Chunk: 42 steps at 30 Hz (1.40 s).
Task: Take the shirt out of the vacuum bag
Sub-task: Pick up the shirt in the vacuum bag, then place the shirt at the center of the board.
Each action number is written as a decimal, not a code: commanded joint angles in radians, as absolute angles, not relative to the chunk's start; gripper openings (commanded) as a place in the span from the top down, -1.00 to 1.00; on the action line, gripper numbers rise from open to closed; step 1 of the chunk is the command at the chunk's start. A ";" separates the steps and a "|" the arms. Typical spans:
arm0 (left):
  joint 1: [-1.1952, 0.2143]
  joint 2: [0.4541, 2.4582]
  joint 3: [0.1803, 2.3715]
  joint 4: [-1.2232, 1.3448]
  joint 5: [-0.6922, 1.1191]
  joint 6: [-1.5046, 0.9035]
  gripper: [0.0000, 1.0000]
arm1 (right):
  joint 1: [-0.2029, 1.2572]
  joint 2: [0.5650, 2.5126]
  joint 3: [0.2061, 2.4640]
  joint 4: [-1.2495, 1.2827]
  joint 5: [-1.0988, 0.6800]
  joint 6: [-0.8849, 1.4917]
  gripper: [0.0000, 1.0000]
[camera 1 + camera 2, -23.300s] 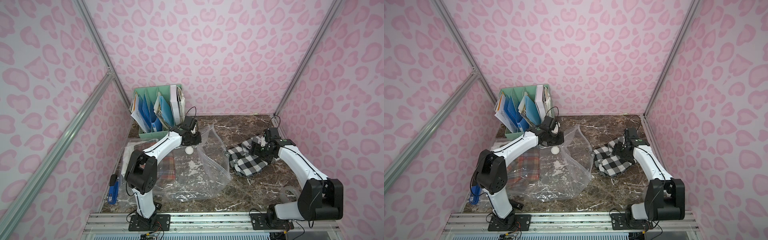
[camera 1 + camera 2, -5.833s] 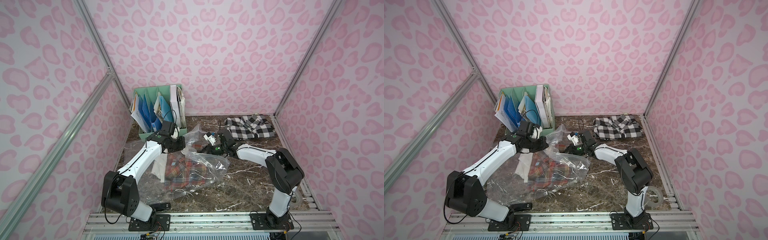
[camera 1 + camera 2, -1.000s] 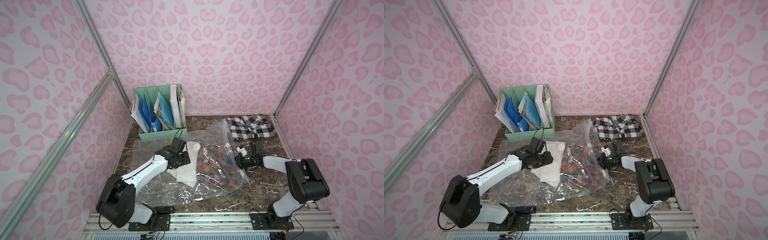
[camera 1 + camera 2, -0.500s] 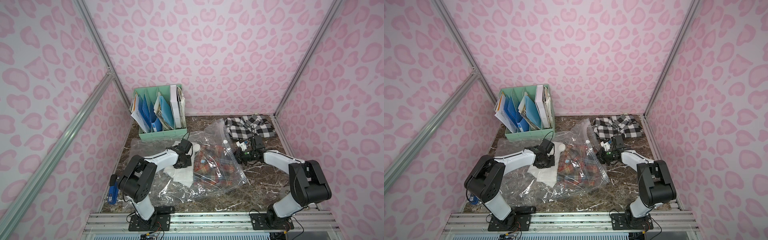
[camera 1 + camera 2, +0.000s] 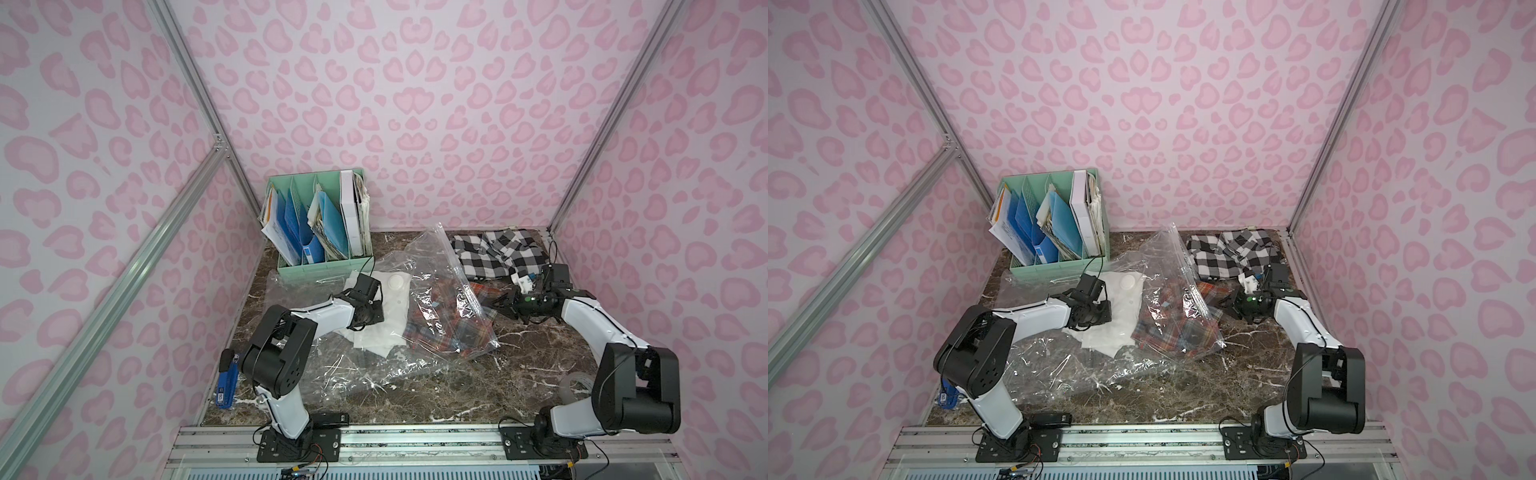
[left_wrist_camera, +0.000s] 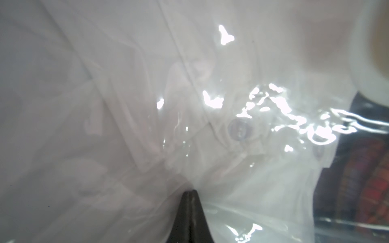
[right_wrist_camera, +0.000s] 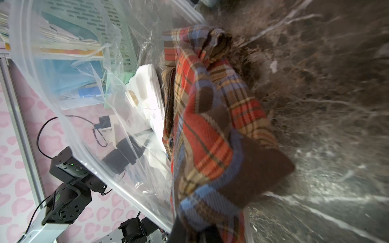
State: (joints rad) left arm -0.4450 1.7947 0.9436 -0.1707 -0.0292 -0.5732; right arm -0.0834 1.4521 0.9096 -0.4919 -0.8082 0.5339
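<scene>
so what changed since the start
The right gripper let go of the black-and-white checked shirt, now in the back corner, and shut on the red plaid shirt, dragging it rightward to the mouth of the clear plastic vacuum bag. The left gripper closed its jaws on the bag. The green file organiser stayed.

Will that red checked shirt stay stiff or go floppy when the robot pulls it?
Probably floppy: the plaid shirt sags in folds from the right gripper. It may drag the crinkly vacuum bag along, since that looks light.
</scene>
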 commanded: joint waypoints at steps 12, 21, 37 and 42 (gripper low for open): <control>-0.368 1.803 0.867 -0.454 -0.117 -0.517 0.92 | -0.452 1.325 0.749 -0.441 -0.738 0.538 1.00; -0.325 1.767 0.858 -0.475 -0.121 -0.500 0.92 | -0.641 1.250 0.672 -0.372 -0.638 0.587 1.00; -0.315 1.732 0.939 -0.498 -0.067 -0.475 0.92 | -0.624 1.215 0.573 -0.409 -0.609 0.612 0.43; -0.351 1.738 0.974 -0.504 -0.049 -0.486 0.93 | -0.615 1.146 0.604 -0.566 -0.539 0.574 -0.18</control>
